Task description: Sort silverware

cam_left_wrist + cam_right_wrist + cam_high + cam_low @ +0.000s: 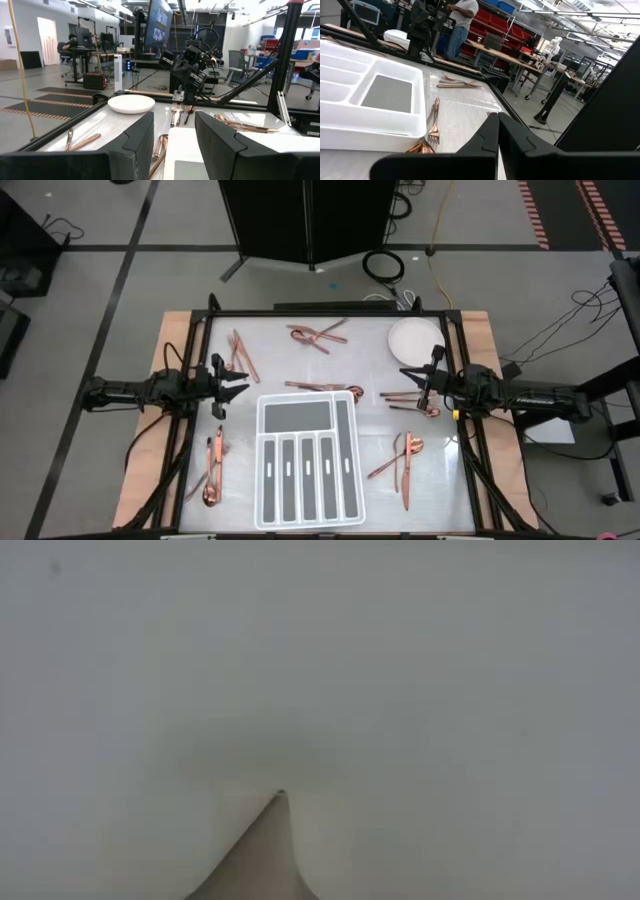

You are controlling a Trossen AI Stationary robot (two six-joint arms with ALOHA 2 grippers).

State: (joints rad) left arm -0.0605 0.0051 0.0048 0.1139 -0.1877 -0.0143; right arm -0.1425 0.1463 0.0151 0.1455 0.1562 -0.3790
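Copper silverware lies flat on the table in several loose groups: far left (240, 358), far middle (318, 335), just beyond the tray (320, 388), right (408, 397), near left (213, 470) and near right (405, 455). My left gripper (228, 387) (172, 135) hovers open at the tray's far left corner, pointing right. My right gripper (425, 385) (497, 125) is shut with nothing between its fingers. It points left, over the right group; forks (432, 131) lie ahead of it. The low view is a grey blur and shows nothing of the table.
A white divided tray (308, 460) (370, 100) sits at the table's near middle. A round white plate (415, 338) (131, 103) stands at the far right. A black frame (330, 313) borders the table. A person stands in the room beyond, in the right wrist view.
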